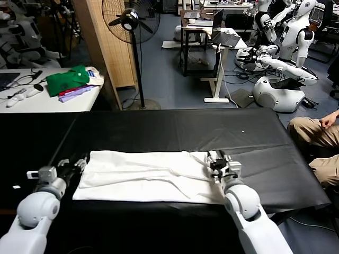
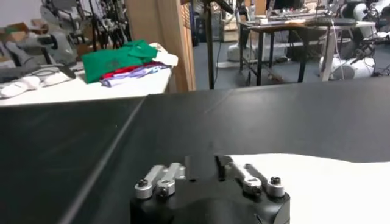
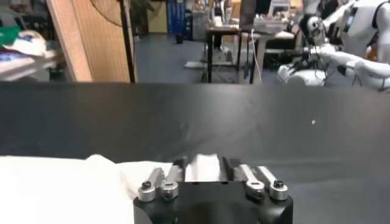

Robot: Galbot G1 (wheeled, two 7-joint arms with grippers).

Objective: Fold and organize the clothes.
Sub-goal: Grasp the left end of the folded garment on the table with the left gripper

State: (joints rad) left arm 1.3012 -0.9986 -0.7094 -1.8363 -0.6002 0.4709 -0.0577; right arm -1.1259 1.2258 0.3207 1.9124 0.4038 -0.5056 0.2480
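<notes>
The white T-shirt lies spread as a long, flattened band across the black surface, with soft creases running along its length. No logo print shows on the side facing up.

The left hand sits at the shirt's left end, just off its edge. In the left wrist view the hand stands open, its two fingers apart and low over the black cover, with the white cloth beginning right beside one finger; nothing is held between them.

The right hand is over the shirt's right end, above the white cloth itself. In the right wrist view this hand is also open, and a bunched fold of the shirt shows in the gap between the fingers, not pinched by them. From there the cloth runs on toward the left hand.

Beyond the black surface, off the shirt's far left corner, a white surface carries a folded green garment with a purple cloth under its edge. A standing fan rises behind the black surface, beside a wooden panel.
</notes>
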